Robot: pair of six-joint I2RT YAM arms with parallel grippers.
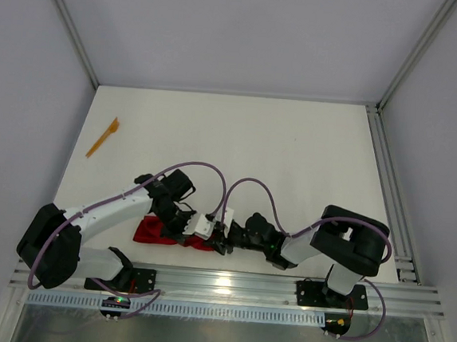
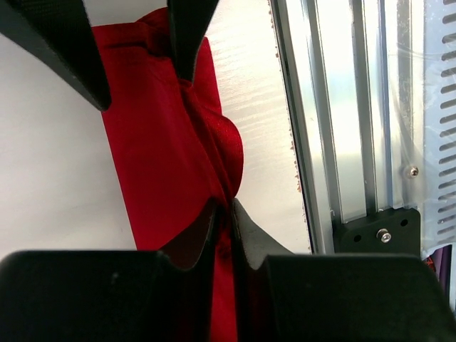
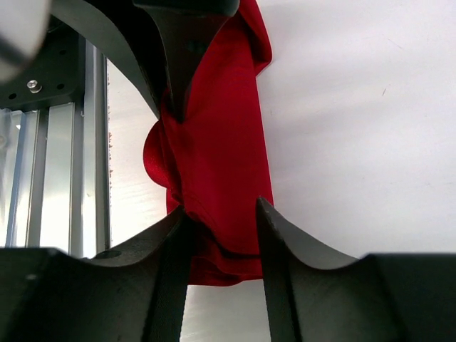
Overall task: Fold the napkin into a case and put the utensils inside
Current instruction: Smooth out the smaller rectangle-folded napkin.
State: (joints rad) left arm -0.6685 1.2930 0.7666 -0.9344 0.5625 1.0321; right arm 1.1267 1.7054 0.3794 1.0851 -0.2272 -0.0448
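— Along the near edge of the table point(image 1: 293, 161), what's there?
— One napkin point(image 1: 153, 231), bunched, its long axis running left to right beside the rail point(image 1: 243, 283). One orange utensil point(image 1: 102, 137) lies slantwise at the far left, well apart.
— Grippers?
— Two. The left gripper point(image 2: 224, 210) has its jaws pinched on a napkin fold. The right gripper point(image 3: 221, 214) straddles the cloth with its jaws parted.

The red napkin point(image 3: 214, 157) lies as a long wrinkled strip on the white table point(image 3: 356, 142). The right gripper point(image 3: 222, 208) holds its fingers apart over the near end of it. Near the middle, the left gripper point(image 3: 174, 100) pinches a raised fold. A metal rail point(image 3: 43, 178) runs along the near side.
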